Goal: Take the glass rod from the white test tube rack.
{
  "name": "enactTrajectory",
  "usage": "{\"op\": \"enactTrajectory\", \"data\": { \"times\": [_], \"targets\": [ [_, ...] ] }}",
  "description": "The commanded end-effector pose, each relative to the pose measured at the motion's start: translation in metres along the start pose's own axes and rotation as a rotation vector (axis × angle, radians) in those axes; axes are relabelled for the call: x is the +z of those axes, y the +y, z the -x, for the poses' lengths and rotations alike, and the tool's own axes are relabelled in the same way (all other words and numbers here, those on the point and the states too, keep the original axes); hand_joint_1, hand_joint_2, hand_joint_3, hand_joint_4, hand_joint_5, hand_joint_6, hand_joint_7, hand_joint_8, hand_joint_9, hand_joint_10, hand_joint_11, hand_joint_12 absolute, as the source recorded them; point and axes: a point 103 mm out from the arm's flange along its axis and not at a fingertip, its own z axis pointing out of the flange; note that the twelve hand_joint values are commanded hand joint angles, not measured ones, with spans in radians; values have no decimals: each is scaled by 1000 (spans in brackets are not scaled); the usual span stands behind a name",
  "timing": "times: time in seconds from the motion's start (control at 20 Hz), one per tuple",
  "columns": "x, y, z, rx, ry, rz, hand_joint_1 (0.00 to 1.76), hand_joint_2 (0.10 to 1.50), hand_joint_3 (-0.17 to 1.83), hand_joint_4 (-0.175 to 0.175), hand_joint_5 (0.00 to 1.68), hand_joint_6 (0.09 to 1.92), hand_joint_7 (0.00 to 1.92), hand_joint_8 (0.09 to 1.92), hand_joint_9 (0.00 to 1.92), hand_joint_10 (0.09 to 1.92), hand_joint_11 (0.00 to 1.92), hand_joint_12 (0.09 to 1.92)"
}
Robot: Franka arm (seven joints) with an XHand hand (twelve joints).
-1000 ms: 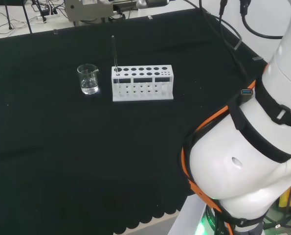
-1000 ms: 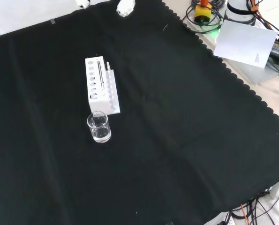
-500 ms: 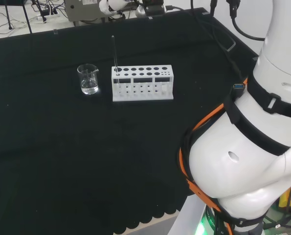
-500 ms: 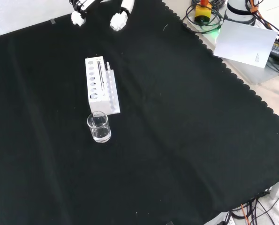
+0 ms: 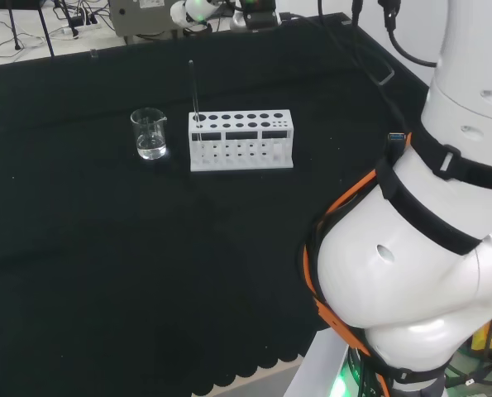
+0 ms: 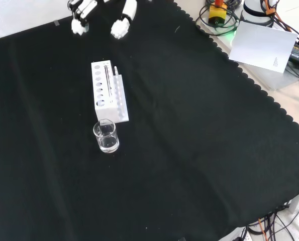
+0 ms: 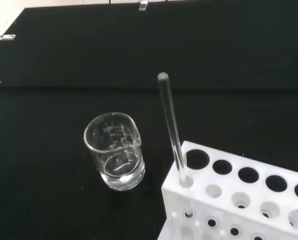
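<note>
My hand (image 6: 120,20), fingers relaxed apart, hangs well short of the upright glass rod (image 7: 171,122) in the rack (image 6: 109,91) ahead.

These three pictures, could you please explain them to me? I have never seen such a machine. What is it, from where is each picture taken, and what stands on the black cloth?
The big white shapes in the head view are the links of one robot arm; that camera looks over the arm from behind. The front view looks down on the cloth from the head view's left side, and there the arm's hand comes in at the top, fingers fairly straight, holding nothing. The wrist view comes from a camera at the hand's wrist. On the black cloth stand a white test tube rack, with a glass rod upright in an end hole, and beside it a small glass beaker. The hand is apart from the rack.
</note>
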Motion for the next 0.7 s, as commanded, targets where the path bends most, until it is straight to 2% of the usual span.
{"op": "enactTrajectory", "data": {
  "times": [0.05, 0.7],
  "targets": [
    [26, 23, 3, -17, -4, -20, 520, 993, 367, -129, 317, 87, 387, 895, 551, 869, 87, 1468],
    [54, 24, 1, -16, -22, -64, 522, 998, 379, -141, 349, 87, 498, 885, 712, 837, 128, 1457]
  ]
}}
